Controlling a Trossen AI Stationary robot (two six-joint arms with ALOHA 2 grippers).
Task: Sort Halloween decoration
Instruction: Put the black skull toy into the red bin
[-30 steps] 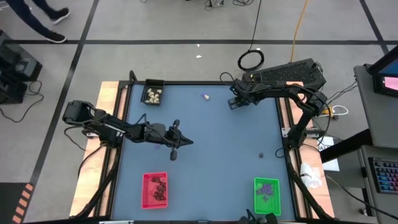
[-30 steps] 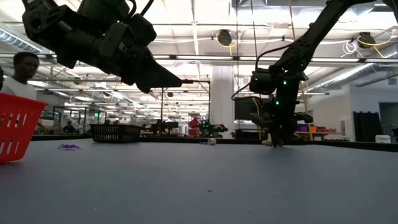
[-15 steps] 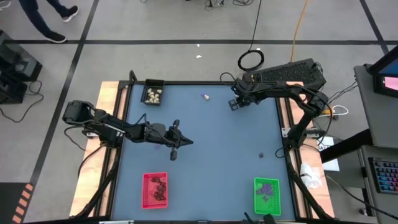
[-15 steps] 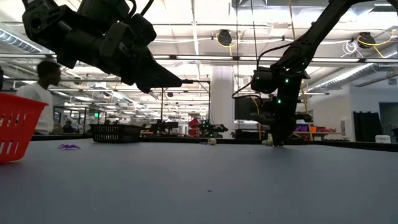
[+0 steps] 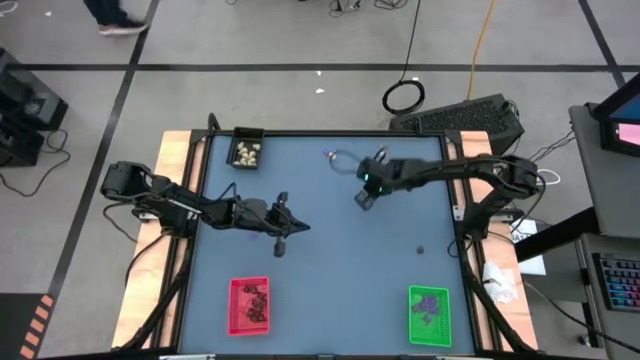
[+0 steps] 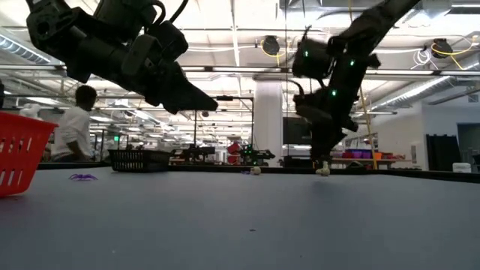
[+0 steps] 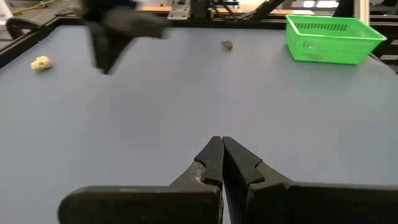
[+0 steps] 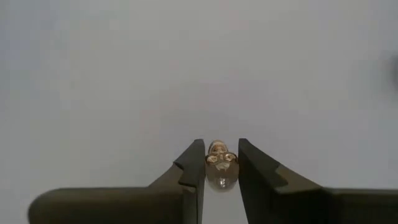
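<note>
The right claw (image 8: 217, 163) is nearly closed on a cream lump (image 8: 219, 169), pinched between its two fingertips and lifted clear of the surface (image 5: 330, 250). From above, that claw (image 5: 363, 199) hangs over the far middle of the surface, right of the black tray (image 5: 246, 148) at the far left, where other cream lumps (image 5: 246, 153) already lie. The left claw (image 7: 217, 163) is fully closed, holds nothing and waits over the left middle (image 5: 281, 240).

Other decoration is spread about. One cream lump (image 5: 331, 155) rests on the far side of the surface, left of the right claw. A black lump (image 5: 420, 250) lies at the right, short of the green tray (image 5: 429, 313) in the near right corner, which holds purple bits (image 5: 430, 303). The red tray (image 5: 249, 305) at near left holds black lumps (image 5: 255, 302).

The risks, as I judge them:
- The grip is only at the tips on a small rounded piece, so a quick swing toward the black tray could let it slip and roll.
- The carry passes close to the loose cream lump; a low path could knock it off the far edge.
- A release from too high or near the tray's rim could bounce the lump out.
- The left arm sits just near of the route, so a wide sweep risks a brush.
</note>
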